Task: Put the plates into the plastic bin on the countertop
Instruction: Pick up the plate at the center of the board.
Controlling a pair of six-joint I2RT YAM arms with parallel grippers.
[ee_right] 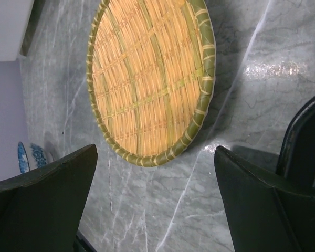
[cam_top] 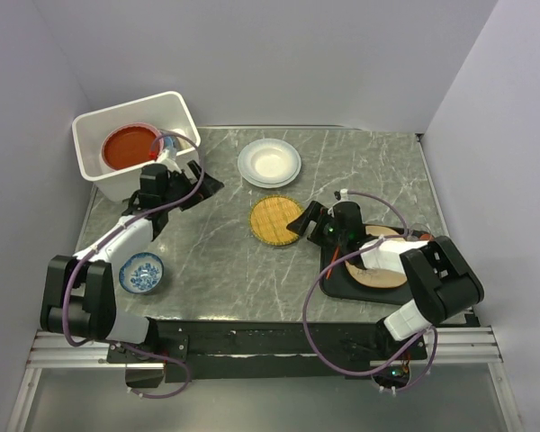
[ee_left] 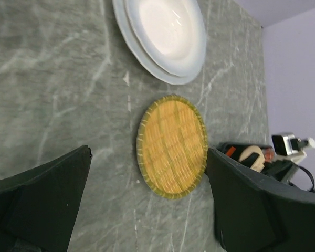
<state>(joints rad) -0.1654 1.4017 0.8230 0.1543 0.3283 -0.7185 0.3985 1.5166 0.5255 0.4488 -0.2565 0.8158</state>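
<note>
While both hands are spread wide, nothing is held by either. The left hand (cam_top: 198, 178) is parked just beside the near right corner of the white rectangular plastic bin (cam_top: 90, 148), which is set at the far left of the grey-green marbled bench (cam_top: 225, 270). One round red-orange plate (cam_top: 129, 147) is seen lying flat inside the bin. From the left wrist view, the left hand (ee_left: 147, 157) is aimed across the bench at the round woven yellow plate (ee_left: 172, 146) and the stacked round white plates (ee_left: 165, 37) beyond it.

The woven yellow plate (cam_top: 276, 220) is lying flat mid-bench, with the white stack (cam_top: 269, 163) behind it, apart from it. The right hand (cam_top: 301, 220) is held just beside that plate's right edge; in the right wrist view (ee_right: 155, 152) the woven rim (ee_right: 149, 79) is seen just ahead of the fingertips, not yet between them.

A small blue-and-white patterned bowl (cam_top: 143, 273) is sat near left. A cream round plate (cam_top: 382, 277), mostly hidden by the right arm, is seen on a flat black tray (cam_top: 342, 286).
</note>
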